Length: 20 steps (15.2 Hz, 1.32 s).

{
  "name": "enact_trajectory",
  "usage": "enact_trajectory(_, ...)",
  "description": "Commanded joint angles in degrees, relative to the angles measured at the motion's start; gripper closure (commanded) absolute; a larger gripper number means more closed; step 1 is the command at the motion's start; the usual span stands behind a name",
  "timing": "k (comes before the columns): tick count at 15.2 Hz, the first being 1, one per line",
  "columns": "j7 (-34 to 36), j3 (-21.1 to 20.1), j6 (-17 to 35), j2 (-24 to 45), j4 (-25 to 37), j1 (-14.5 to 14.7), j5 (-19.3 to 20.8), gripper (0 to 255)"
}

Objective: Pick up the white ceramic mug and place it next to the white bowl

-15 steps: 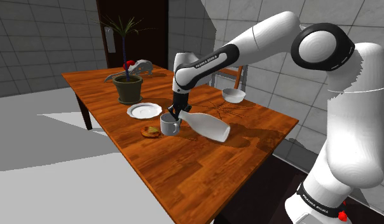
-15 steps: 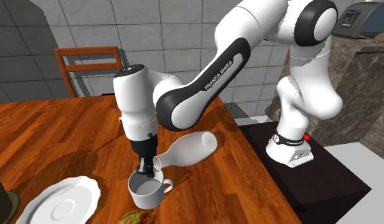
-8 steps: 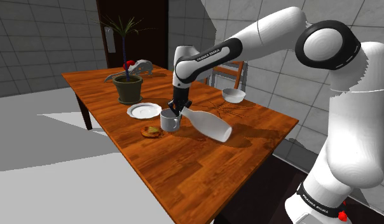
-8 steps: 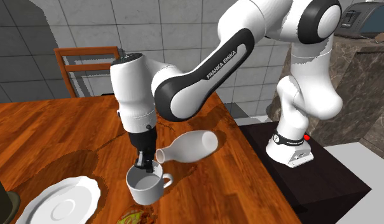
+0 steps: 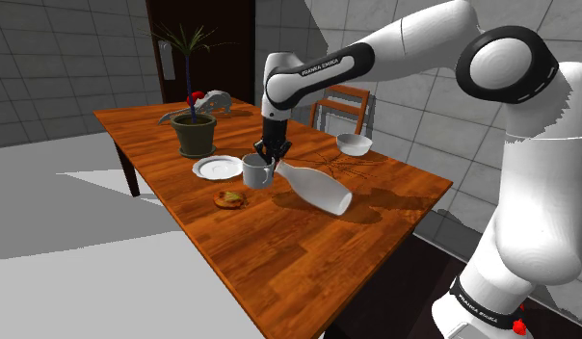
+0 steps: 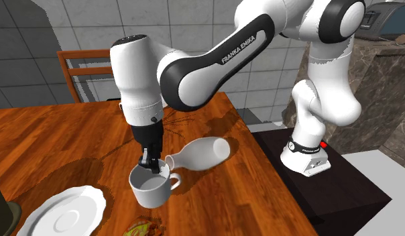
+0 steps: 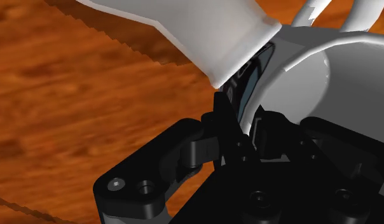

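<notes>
A white mug (image 5: 254, 171) hangs just above the wooden table (image 5: 279, 241), tilted a little. My gripper (image 5: 270, 158) is shut on its rim from above, on the side nearest the lying bottle. In the second exterior view the mug (image 6: 150, 188) casts a shadow on the wood below the gripper (image 6: 149, 163). In the wrist view the mug's rim (image 7: 292, 60) sits clamped in the gripper (image 7: 248, 119), one finger inside and one outside. The white bowl (image 5: 354, 144) stands at the far side of the table, near the chair.
A white bottle (image 5: 318, 189) lies on its side right beside the mug, its neck (image 7: 203, 32) close to my fingers. A white plate (image 5: 218, 168), a potted plant (image 5: 194, 133) and a bit of food (image 5: 229, 198) are nearby. A wooden chair (image 5: 342, 104) stands behind the bowl.
The gripper has risen with the mug clamped in it; the mug has left the table and now hangs above it. The bottle has shifted a little.
</notes>
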<state>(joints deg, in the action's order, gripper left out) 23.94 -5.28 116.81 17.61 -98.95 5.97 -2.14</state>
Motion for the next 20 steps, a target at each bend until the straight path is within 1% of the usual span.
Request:
enact_trajectory(1, 0.0, 0.0, -1.4, -0.5, 0.9, -0.1, 0.0, 255)
enact_trajectory(15, 0.4, 0.0, -11.3, -2.5, 8.8, -0.1, -0.1, 255)
enact_trajectory(20, -5.8, 2.1, -10.1, -6.8, 2.9, -4.0, -0.9, 255)
